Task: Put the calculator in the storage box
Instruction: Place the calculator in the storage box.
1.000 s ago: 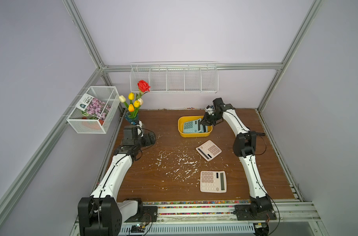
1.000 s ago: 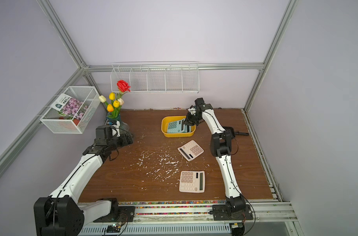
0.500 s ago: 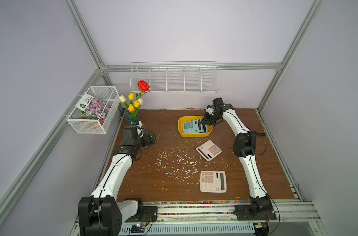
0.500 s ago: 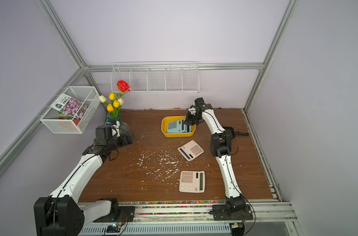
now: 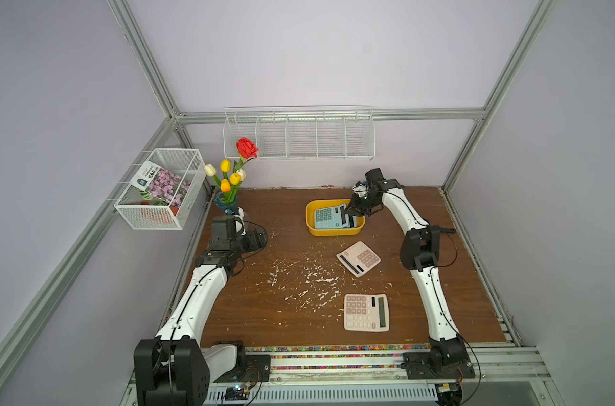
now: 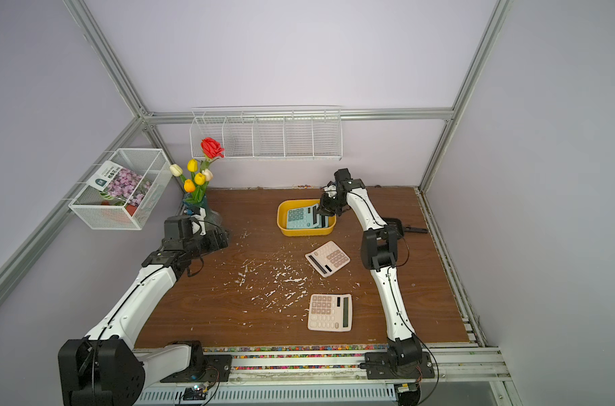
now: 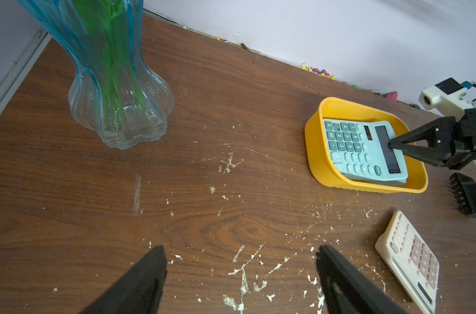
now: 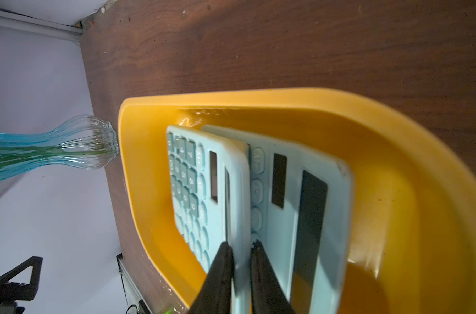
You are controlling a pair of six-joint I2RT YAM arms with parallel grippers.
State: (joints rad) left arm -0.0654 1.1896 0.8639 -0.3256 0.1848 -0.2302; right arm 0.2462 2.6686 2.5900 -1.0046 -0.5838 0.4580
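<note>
Stretched right arm (image 5: 401,211) over wooden table (image 5: 264,298), bent down at wrist; pinched with right fingers (image 7: 394,143) edge of pale blue calculator (image 7: 351,146) inside shallow yellow plastic tub (image 7: 313,146); held left fingers (image 7: 147,280) wide apart.

No visible change
The right gripper (image 5: 347,213), pinching the light blue plastic calculator (image 5: 325,218) inside the shallow yellow plastic tub (image 5: 311,225), shows no discernible shift from a second ago in both top views.
</note>
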